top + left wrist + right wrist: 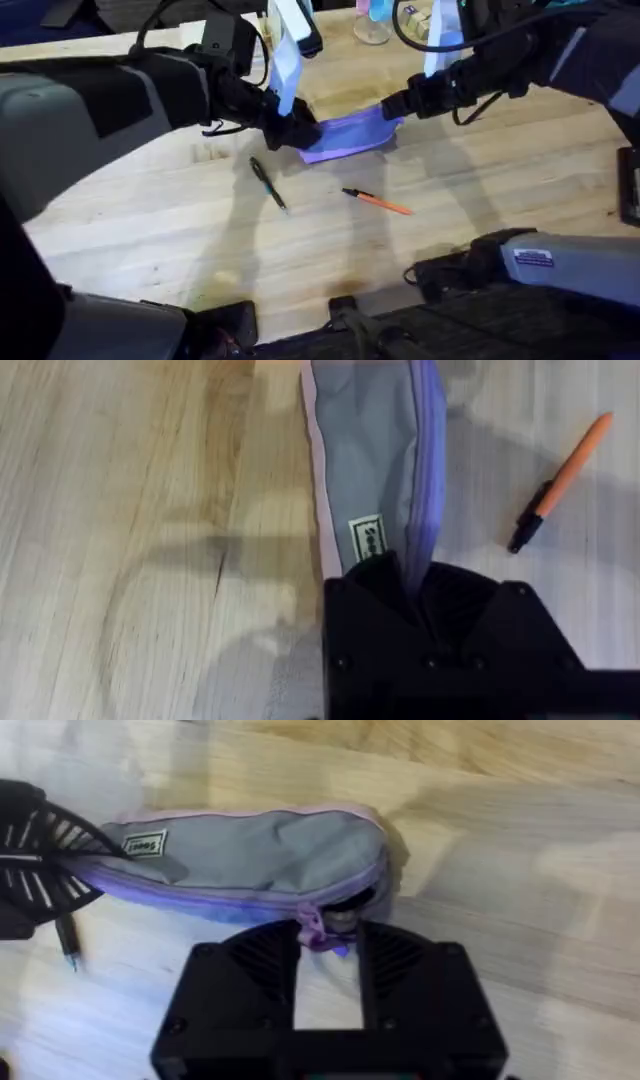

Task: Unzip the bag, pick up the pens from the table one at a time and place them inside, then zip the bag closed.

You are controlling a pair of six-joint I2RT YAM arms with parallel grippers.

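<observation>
Overhead, I count one lavender-purple soft fabric pouch (350, 135) lying toward the far middle of the light-wood butcher-block table (480, 210), and two pens on the bare planks nearer the arm bases: one slim black pen (268, 184) to the left and one slim orange pen with a dark tip (378, 201) to the right, well apart from each other and both outside the pouch. Two arms meet at the bag, one on each end. The left gripper (296, 132) is at the pouch's left end; from its wrist camera the black fingers are clamped onto the fabric end just below a small sewn label (367, 540), with the orange pen lying off to one side. The right gripper (392, 106) is at the opposite end; its wrist camera shows the two fingers closing on the purple zipper pull (322, 927). The zipper is open a little at the right end, by the pull.
</observation>
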